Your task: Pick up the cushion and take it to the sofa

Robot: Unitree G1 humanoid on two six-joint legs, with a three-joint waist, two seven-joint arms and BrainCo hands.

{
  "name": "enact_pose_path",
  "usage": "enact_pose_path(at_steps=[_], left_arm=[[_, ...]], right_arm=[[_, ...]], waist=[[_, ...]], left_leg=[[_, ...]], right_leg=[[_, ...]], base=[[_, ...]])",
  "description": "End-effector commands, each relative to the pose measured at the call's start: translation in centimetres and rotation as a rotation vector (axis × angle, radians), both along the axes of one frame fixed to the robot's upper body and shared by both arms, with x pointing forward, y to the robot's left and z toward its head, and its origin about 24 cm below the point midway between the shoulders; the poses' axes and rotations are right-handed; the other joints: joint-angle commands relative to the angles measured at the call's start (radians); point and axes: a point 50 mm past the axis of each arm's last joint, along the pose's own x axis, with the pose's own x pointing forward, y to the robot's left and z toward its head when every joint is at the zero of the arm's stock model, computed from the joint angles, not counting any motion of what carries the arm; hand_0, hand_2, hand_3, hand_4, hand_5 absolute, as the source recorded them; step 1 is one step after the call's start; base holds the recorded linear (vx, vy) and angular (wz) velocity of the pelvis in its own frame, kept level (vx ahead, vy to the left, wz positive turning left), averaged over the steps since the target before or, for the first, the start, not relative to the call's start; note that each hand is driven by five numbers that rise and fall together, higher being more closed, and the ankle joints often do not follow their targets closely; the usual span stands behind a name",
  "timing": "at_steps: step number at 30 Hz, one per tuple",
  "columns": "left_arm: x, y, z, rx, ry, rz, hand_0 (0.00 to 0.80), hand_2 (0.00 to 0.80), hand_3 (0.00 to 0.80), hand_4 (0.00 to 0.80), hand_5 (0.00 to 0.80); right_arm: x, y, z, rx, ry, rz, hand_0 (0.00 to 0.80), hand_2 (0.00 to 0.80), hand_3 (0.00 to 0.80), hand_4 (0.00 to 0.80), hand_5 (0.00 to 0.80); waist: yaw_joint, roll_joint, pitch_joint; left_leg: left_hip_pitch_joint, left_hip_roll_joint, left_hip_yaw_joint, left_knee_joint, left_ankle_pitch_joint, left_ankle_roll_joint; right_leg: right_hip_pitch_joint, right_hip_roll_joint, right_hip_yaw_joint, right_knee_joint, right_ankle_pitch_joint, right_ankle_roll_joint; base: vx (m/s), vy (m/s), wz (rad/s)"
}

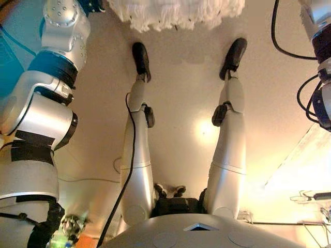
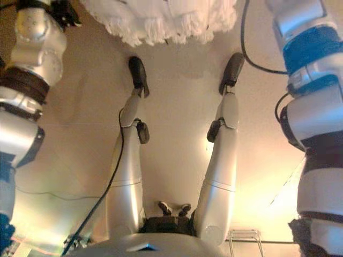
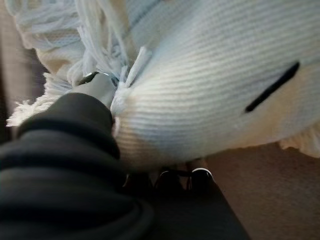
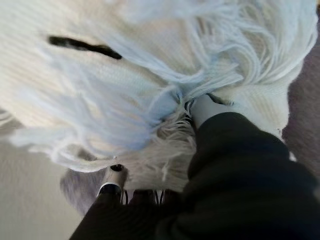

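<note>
The cushion [image 1: 176, 13] is white knit with a long fringe and a thin black mark. It hangs above the floor at the far edge of the eye views, between my two raised arms. In the left wrist view the cushion [image 3: 210, 90] fills the upper and right part of the frame. My left hand [image 3: 97, 86] has its thumb in the fringe and its fingers [image 3: 200, 175] under the cushion's edge. In the right wrist view my right hand [image 4: 205, 107] grips the fringed corner [image 4: 165, 95] the same way, fingers [image 4: 112, 182] beneath. Neither hand shows in the eye views.
The beige floor [image 1: 181, 93] lies below the cushion. A thin wire frame [image 2: 244, 235] stands on the floor low on my right. Small coloured items [image 1: 72, 230] lie low on my left. A teal surface [image 1: 10, 57] shows behind my left arm.
</note>
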Motion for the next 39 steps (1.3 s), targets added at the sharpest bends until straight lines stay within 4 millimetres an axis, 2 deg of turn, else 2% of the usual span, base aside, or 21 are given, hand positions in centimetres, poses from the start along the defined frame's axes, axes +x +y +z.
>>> enact_pose_path(at_steps=[1,2,3,5,10,13,14,17,19,24,28,31,34,39], left_arm=[[-2.9,-2.6,6.9,-0.064,-0.348,-0.147,0.8,0.8,0.8,0.8,0.8],[-2.8,-2.7,6.4,-0.062,-0.337,-0.155,0.8,0.8,0.8,0.8,0.8],[-2.6,-2.9,5.4,-0.058,-0.313,-0.164,0.8,0.8,0.8,0.8,0.8],[-2.5,-3.0,4.1,-0.057,-0.287,-0.179,0.8,0.8,0.8,0.8,0.8],[-2.4,-2.9,0.5,-0.057,-0.181,-0.238,0.8,0.8,0.8,0.8,0.8],[-2.5,-2.5,-2.7,-0.048,-0.086,-0.28,0.8,0.8,0.8,0.8,0.8],[-2.6,-2.4,-3.7,-0.053,-0.058,-0.291,0.8,0.8,0.8,0.8,0.8],[-3.3,-2.2,-6.5,-0.077,0.013,-0.323,0.8,0.8,0.8,0.8,0.8],[-4.0,-2.3,-8.3,-0.093,0.053,-0.347,0.8,0.8,0.8,0.8,0.8],[-6.5,-2.7,-11.6,-0.162,0.087,-0.408,0.8,0.8,0.8,0.8,0.8],[-9.6,-3.6,-14.2,-0.209,0.088,-0.442,0.8,0.8,0.8,0.8,0.8],[-11.7,-3.5,-15.4,-0.268,0.089,-0.446,0.8,0.8,0.8,0.8,0.8],[-13.2,-3.4,-15.6,-0.247,0.067,-0.461,0.8,0.8,0.8,0.8,0.8],[-14.1,-3.7,-14.8,-0.251,0.034,-0.473,0.8,0.8,0.8,0.8,0.8]], right_arm=[[-2.4,-1.1,3.3,0.084,-0.18,0.036,0.8,0.8,0.8,0.8,0.8],[-2.4,-1.0,3.0,0.085,-0.179,0.043,0.8,0.8,0.8,0.8,0.8],[-2.2,-0.9,2.3,0.085,-0.164,0.045,0.8,0.8,0.8,0.8,0.8],[-2.3,-1.0,1.3,0.092,-0.153,0.065,0.8,0.8,0.8,0.8,0.8],[-2.5,-1.8,-2.6,0.102,-0.078,0.119,0.8,0.8,0.8,0.8,0.8],[-3.0,-2.4,-5.9,0.13,-0.01,0.156,0.8,0.8,0.8,0.8,0.8],[-3.2,-2.7,-6.8,0.145,0.011,0.168,0.8,0.8,0.8,0.8,0.8],[-4.1,-3.0,-10.1,0.172,0.085,0.207,0.8,0.8,0.8,0.8,0.8],[-4.9,-2.7,-12.4,0.171,0.124,0.227,0.8,0.8,0.8,0.8,0.8],[-7.4,-1.8,-16.4,0.238,0.16,0.301,0.8,0.8,0.8,0.8,0.8],[-10.2,-2.0,-19.2,0.306,0.187,0.349,0.8,0.8,0.8,0.8,0.8],[-12.3,-2.0,-20.3,0.336,0.192,0.371,0.8,0.8,0.8,0.8,0.8],[-13.9,-1.7,-20.6,0.353,0.173,0.395,0.8,0.8,0.8,0.8,0.8],[-14.6,-0.7,-19.9,0.367,0.149,0.45,0.8,0.8,0.8,0.8,0.8]], waist=[[-0.022,0.079,0.002],[-0.021,0.075,0.002],[-0.015,0.071,0.002],[-0.011,0.061,0.002],[-0.003,0.028,0.002],[0.003,0.006,-0.048],[0.002,-0.003,-0.061],[0.004,-0.019,-0.109],[0.007,-0.027,-0.138],[0.017,-0.044,-0.193],[0.026,-0.048,-0.249],[0.035,-0.05,-0.3],[0.043,-0.057,-0.345],[0.044,-0.065,-0.395]], left_leg=[[0.103,0.059,-0.073,0.043,-0.063,-0.06],[0.124,0.06,-0.071,0.048,-0.066,-0.06],[0.174,0.066,-0.075,0.061,-0.099,-0.065],[0.219,0.07,-0.071,0.08,-0.111,-0.061],[0.383,0.079,-0.048,0.101,-0.137,-0.046],[0.485,0.079,-0.034,0.078,-0.15,-0.039],[0.503,0.076,-0.024,0.063,-0.124,-0.03],[0.593,0.074,-0.014,0.032,-0.137,-0.024],[0.648,0.07,-0.01,0.019,-0.149,-0.018],[0.78,0.047,-0.003,-0.048,-0.155,-0.004],[0.907,0.036,0.001,-0.139,-0.147,0.007],[0.997,0.033,0.004,-0.202,-0.142,0.013],[1.066,0.032,0.009,-0.248,-0.14,0.021],[1.16,0.041,0.022,-0.304,-0.137,0.026]], right_leg=[[0.102,0.001,0.01,-0.006,-0.025,0.068],[0.124,-0.002,0.005,-0.004,-0.026,0.067],[0.175,-0.003,0.003,0.012,-0.058,0.074],[0.226,-0.01,-0.008,0.025,-0.068,0.07],[0.41,-0.039,-0.053,0.03,-0.085,0.074],[0.521,-0.056,-0.085,-0.007,-0.088,0.084],[0.545,-0.065,-0.099,-0.029,-0.064,0.075],[0.642,-0.076,-0.126,-0.059,-0.075,0.079],[0.699,-0.081,-0.141,-0.069,-0.085,0.082],[0.842,-0.076,-0.172,-0.119,-0.093,0.085],[0.983,-0.047,-0.194,-0.197,-0.092,0.083],[1.083,-0.025,-0.201,-0.26,-0.092,0.08],[1.154,-0.009,-0.206,-0.301,-0.091,0.075],[1.231,0.008,-0.21,-0.346,-0.086,0.071]], base=[[-0.044,-0.094,-0.1],[0.061,-0.101,-0.11],[0.073,-0.107,-0.15],[0.045,-0.125,-0.23],[0.053,-0.131,-0.12],[0.121,-0.12,0.06],[0.066,-0.082,0.09],[0.118,-0.069,0.09],[0.089,-0.05,0.02],[0.061,-0.046,0.03],[0.086,-0.031,0.06],[0.08,-0.038,-0.03],[0.012,-0.041,0.05],[-0.009,-0.055,0.03]])
